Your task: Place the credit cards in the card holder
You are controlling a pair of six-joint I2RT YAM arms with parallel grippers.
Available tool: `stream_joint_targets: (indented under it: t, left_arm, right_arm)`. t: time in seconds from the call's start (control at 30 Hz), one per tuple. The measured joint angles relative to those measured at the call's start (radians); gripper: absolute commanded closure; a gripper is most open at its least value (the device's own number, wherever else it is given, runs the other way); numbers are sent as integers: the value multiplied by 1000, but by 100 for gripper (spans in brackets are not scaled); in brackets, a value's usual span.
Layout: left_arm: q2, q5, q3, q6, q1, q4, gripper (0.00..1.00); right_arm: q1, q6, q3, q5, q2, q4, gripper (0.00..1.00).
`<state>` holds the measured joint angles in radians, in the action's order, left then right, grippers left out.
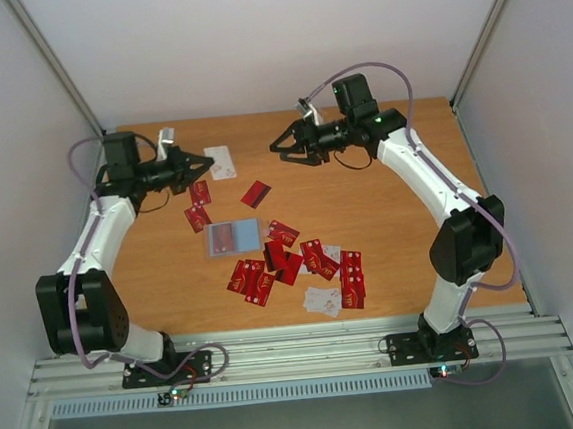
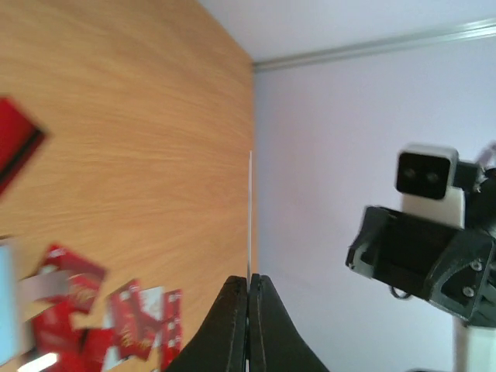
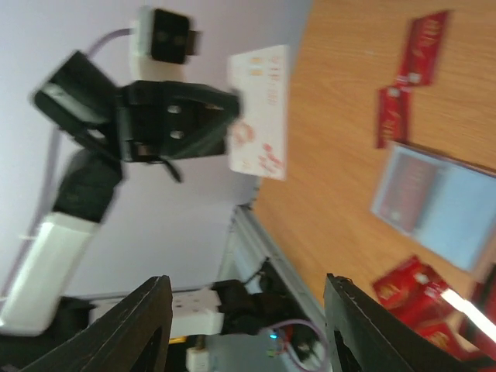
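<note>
Left claw (image 1: 205,164) is clamped on one white-faced card (image 1: 221,162), raised over the far left of the worktop (image 1: 420,253). In the left wrist view this card shows edge-on, pinched only along its near edge. Right claw (image 1: 281,150) hangs just to the right of it, jaws wide apart, holding nothing.

Card holder (image 1: 231,237) lies flat nearer to us, well apart from both claws. A red card shows at it; in or on, we cannot tell. The other credit cards (image 1: 301,263) lie scattered near and to the right of the holder, some overlapping. A few loose red ones sit between the holder and the left claw.

Risks, as we judge them:
- The grip is thin on a glossy card, so it may pivot or slip out if the arm swings fast or the other claw nudges it
- If the card passes between claws, a release before the right one closes drops it
- The holder is loose and flat, so pushing a card at its mouth may only slide it, or jam against the card already there
</note>
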<state>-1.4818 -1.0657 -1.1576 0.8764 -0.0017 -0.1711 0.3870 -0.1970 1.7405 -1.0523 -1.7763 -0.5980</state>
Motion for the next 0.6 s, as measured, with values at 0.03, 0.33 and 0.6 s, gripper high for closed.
stream_joint_targets:
  t: [0.03, 0.33, 0.6]
  left_arm:
    - [4, 18, 0, -61, 26, -74, 100]
    - [23, 212, 89, -526, 96, -512, 100]
    - [-69, 262, 156, -687, 86, -574, 100]
  right_arm:
    - [0, 44, 3, 29, -5, -52, 46]
    - [48, 223, -52, 206, -83, -270, 47]
    - [201, 264, -26, 254, -223, -297, 48]
